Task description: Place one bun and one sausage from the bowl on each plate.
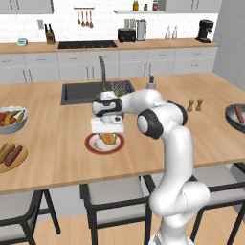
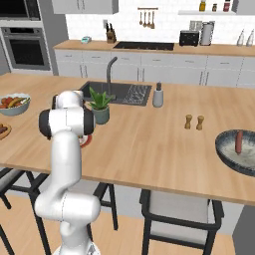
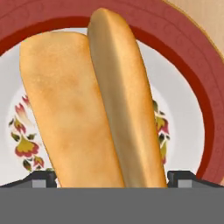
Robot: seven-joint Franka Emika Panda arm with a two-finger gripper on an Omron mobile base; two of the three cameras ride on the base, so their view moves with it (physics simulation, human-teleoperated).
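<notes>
Claw point(image 1: 108, 135) spread wide, tips point(image 3: 43, 178) flanking a split golden-brown bun point(image 3: 94, 105), not pinching it. Bun lies directly under claw on white, red-rimmed round plate point(image 1: 91, 145). Farther left: tan wooden plate point(image 1: 19, 161) holding bun and sausage. Far right: dark speckled shallow bowl point(image 2: 226, 152) with reddish sausage point(image 2: 239, 141).

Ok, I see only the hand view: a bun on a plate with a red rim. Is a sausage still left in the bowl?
Observer: Yes, one sausage lies in the dark bowl, far to the right on the counter.
Operator: And the other plate?
Observer: The tan plate, at the left edge, carries a second bun and a second sausage.
Operator: Does anything stand on the way to the bowl?
Observer: Two small shakers stand between.
</notes>
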